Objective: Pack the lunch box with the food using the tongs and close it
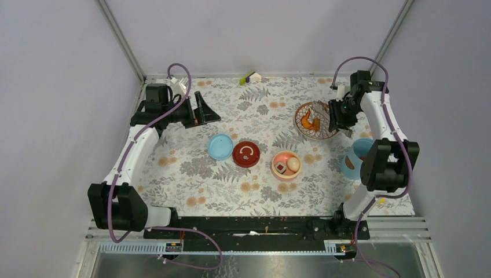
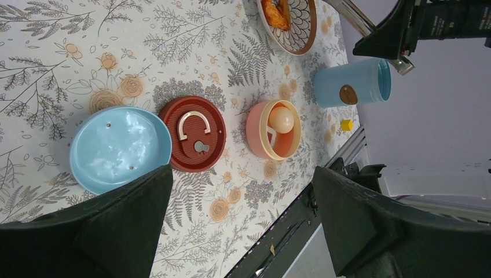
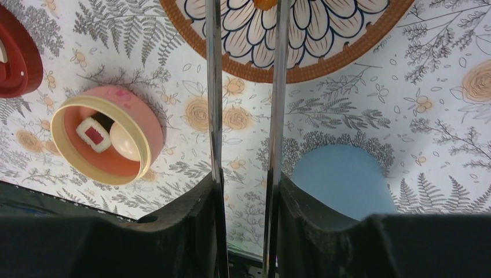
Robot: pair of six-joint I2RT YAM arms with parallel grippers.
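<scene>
Over the patterned dish [image 3: 301, 72], my right gripper [image 3: 246, 220]: I am pinching the tongs [image 3: 214, 87], one finger pressing each arm from the outside.
My left gripper [image 2: 237, 226]: I am holding it spread wide and empty, hovering over the far left of the table [image 1: 191, 174].
Grippers: two.
Tongs: one pair, with two slim silvery arms running side by side, a narrow gap between them. They are reaching out over the dish, and their tips are passing out of my wrist view.
Lunch box parts: four, all apart from one another.
Pink bowl [image 1: 286, 165]: one, small and round with a cream rim, sitting upright near the middle of the table.
Blue shell [image 2: 350, 84]: one, a light-blue cylinder with a brown round spot on its side, standing open end up at the right, partly hidden behind my right arm in the top view.
Blue disc [image 1: 220, 146]: one, lying flat, left of centre.
Dark red lid [image 1: 246, 154]: one, lying just beside the disc, between it and the bowl.
Food in the bowl: two pieces, a white egg [image 3: 124, 142] and a white piece with a red middle [image 3: 92, 134], lying side by side.
Food on the dish: orange food [image 1: 310, 120]; I cannot tell how many pieces.
</scene>
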